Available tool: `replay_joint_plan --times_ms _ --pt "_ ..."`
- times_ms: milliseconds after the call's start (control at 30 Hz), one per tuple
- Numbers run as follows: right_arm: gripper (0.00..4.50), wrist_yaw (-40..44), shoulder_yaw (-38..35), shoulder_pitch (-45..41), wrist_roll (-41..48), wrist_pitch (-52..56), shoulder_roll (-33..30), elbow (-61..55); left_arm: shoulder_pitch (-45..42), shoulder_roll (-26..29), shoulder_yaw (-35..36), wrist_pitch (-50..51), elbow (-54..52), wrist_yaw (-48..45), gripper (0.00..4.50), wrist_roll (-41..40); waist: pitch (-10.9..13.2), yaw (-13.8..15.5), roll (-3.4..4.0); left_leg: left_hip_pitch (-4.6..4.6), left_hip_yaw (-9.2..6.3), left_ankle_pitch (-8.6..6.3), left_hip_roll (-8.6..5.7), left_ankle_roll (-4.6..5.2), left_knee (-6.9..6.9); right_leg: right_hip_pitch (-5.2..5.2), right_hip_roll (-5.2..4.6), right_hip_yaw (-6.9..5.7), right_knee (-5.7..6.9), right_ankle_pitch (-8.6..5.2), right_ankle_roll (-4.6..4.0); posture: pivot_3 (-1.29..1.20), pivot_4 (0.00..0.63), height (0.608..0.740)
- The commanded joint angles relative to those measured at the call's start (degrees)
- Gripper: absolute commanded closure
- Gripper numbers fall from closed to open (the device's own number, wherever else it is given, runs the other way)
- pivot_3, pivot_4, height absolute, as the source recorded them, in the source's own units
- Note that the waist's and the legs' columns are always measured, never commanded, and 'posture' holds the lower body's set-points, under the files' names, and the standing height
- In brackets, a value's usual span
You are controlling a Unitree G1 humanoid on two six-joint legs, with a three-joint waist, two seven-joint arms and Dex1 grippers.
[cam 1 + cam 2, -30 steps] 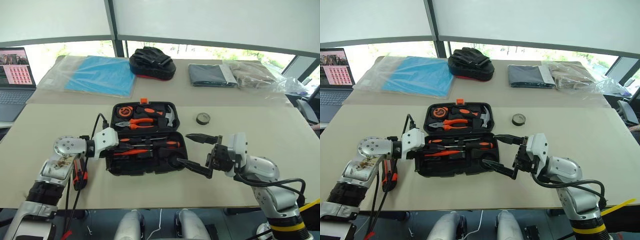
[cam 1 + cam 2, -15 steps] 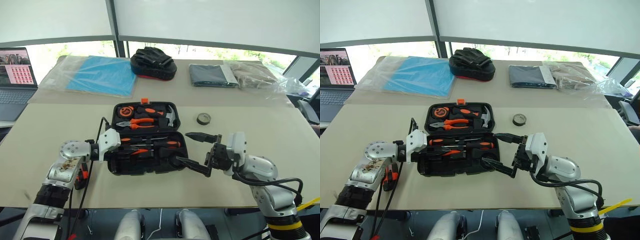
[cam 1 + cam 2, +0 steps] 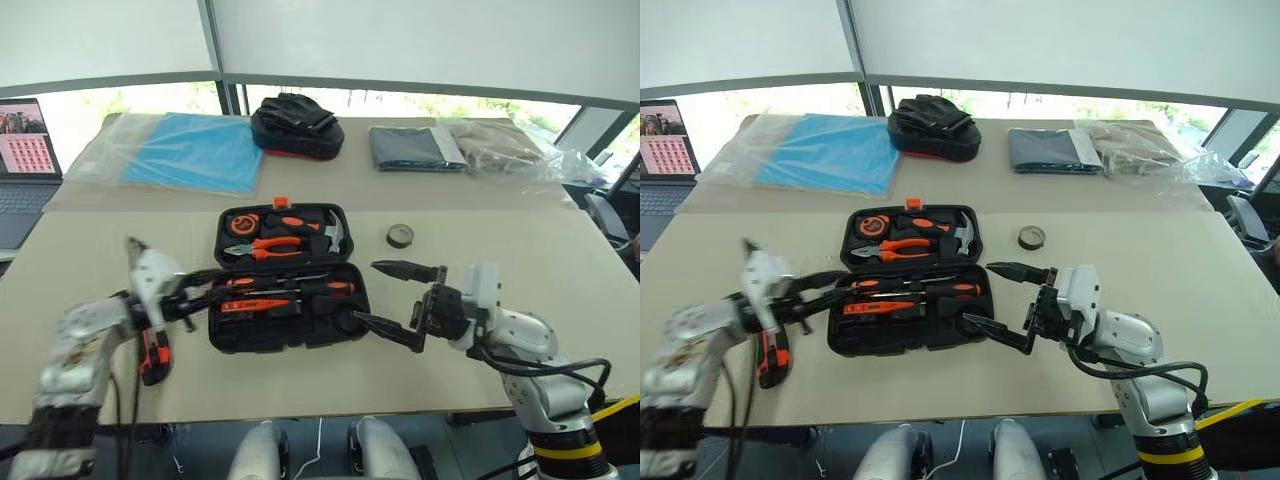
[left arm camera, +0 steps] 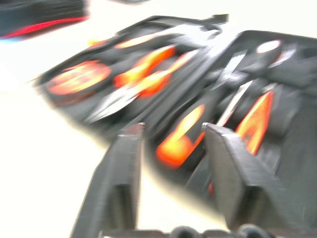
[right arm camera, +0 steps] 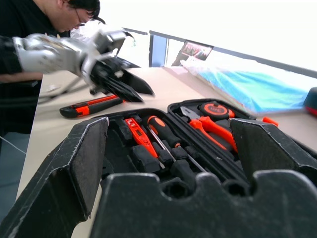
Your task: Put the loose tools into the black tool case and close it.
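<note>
The black tool case (image 3: 290, 340) lies open at the table's centre. Its far half holds a tape measure, pliers and a hammer. The near half holds screwdrivers (image 3: 330, 287) with orange-black handles and a small orange tester (image 3: 255, 303). My left gripper (image 3: 222, 285) hovers at the case's left edge, open with nothing between its fingers (image 4: 124, 173). The orange-black utility knife (image 3: 152, 355) lies on the table just left of it. A small dark tape roll (image 3: 400, 235) sits right of the case. My right gripper (image 3: 366, 291) stands wide open at the case's right edge.
Along the table's back lie a blue sheet in plastic (image 3: 190, 150), a black and red bag (image 3: 295, 125), a dark folded cloth (image 3: 415, 148) and a plastic bag (image 3: 510, 150). A laptop (image 3: 25, 140) stands far left. A person (image 5: 29, 20) stands beyond the left side.
My left gripper has pulled back leftward from over the case's near half and opened. The right gripper has stayed where it was, still open.
</note>
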Motion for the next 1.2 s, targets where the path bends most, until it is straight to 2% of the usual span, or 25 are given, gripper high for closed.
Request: replay_joint_plan --times_ms 33,100,133,300,500,567,667,767,867,967,1133,1200 --pt "0.00 2.51 -1.00 1.03 0.73 -4.20 -0.13 -0.54 9.82 -1.79 11.85 0.20 -5.20 4.29 1.11 -2.25 0.00 0.19 0.00 0.00 0.00 0.00 0.00 0.00 -0.01 0.00 -0.02 -0.02 -0.01 0.00 0.00 0.00 0.150 0.740" --pt "0.00 3.61 -0.46 1.82 0.22 -6.17 0.23 -0.21 16.82 -4.62 17.28 -0.46 -6.86 6.13 0.30 -2.81 0.00 0.37 -0.01 0.01 0.02 0.00 -0.01 0.00 0.00 0.02 -0.08 -0.04 -0.02 0.00 0.00 0.00 0.150 0.740" --pt "0.00 3.92 -0.19 2.21 0.03 -6.91 0.42 -0.08 19.51 -5.91 19.14 -0.44 -7.51 6.87 0.04 -3.18 -0.01 0.44 -0.04 0.02 0.02 -0.01 -0.01 0.00 0.00 0.03 -0.11 -0.05 -0.04 0.00 0.00 0.00 0.150 0.740" --pt "0.00 4.82 1.63 5.17 3.94 -5.19 1.19 -3.02 33.12 -14.15 26.66 -2.05 -8.13 9.23 0.04 -4.62 -0.10 0.92 -0.19 0.06 0.04 -0.02 0.03 -0.03 0.00 0.03 -0.14 -0.10 -0.12 -0.23 -0.33 0.00 0.150 0.740" --pt "0.00 6.82 2.23 5.59 3.80 -7.30 1.13 -2.09 37.70 -16.12 25.08 0.72 -15.47 11.10 0.04 -6.77 -0.10 2.11 -0.21 0.15 0.01 -0.28 0.06 -0.48 0.02 -0.11 -0.19 -0.20 -0.13 -0.46 -0.33 0.00 0.150 0.740" --pt "0.00 7.56 2.35 5.26 3.66 -7.78 1.25 -1.54 38.03 -15.72 24.03 5.20 -19.53 14.25 0.04 -7.69 -0.12 2.07 -0.24 0.18 0.02 -0.28 0.06 -0.50 0.02 -0.07 -0.18 -0.18 -0.12 -0.60 -0.09 0.00 0.150 0.740" --pt "0.00 8.67 2.69 4.88 3.93 -7.74 1.07 -0.80 37.88 -15.02 22.72 18.12 -29.25 23.13 0.04 -13.75 -0.18 1.72 -0.35 0.19 0.05 -0.27 0.08 -0.48 0.02 -0.03 -0.14 -0.13 -0.13 -0.60 -0.08 0.00 0.150 0.740" --pt "0.00 9.32 2.96 4.21 3.78 -7.62 1.25 -0.02 34.87 -13.54 18.07 29.44 -38.03 33.22 0.04 -16.75 -0.23 1.66 -0.44 0.17 0.09 -0.02 0.09 -0.04 0.02 0.10 -0.11 -0.05 -0.08 -0.35 -0.44 0.00 0.150 0.740" --pt "0.00 9.64 3.28 3.56 3.71 -7.37 1.34 0.35 30.68 -14.54 14.85 37.00 -41.05 42.28 0.04 -18.64 -0.19 1.66 -0.35 0.18 0.14 -0.01 0.08 -0.03 0.02 0.09 -0.09 0.00 -0.03 -0.30 -0.46 0.00 0.150 0.740" --pt "0.00 10.01 3.49 2.80 3.67 -7.08 1.09 0.77 25.48 -16.89 10.42 42.57 -43.34 51.39 0.04 -17.33 -0.17 1.50 -0.32 0.21 0.13 -0.01 0.09 -0.03 0.00 0.07 0.02 0.03 0.05 -0.15 -0.23 0.00 0.150 0.740" --pt "0.00 9.85 3.70 1.93 3.67 -6.61 1.02 0.86 21.33 -18.90 1.52 45.33 -43.25 56.77 0.04 -12.75 -0.17 1.56 -0.32 0.22 0.11 0.01 0.07 -0.06 -0.02 0.08 0.06 0.01 0.07 -0.13 -0.25 0.00 0.150 0.740" --pt "0.00 9.81 3.83 1.86 3.65 -6.48 1.02 0.74 20.65 -19.74 0.19 46.03 -43.00 58.36 0.04 -11.54 -0.18 1.69 -0.30 0.23 0.12 0.01 0.05 -0.06 -0.01 0.09 0.03 0.02 0.05 -0.14 -0.25 0.00 0.150 0.740"
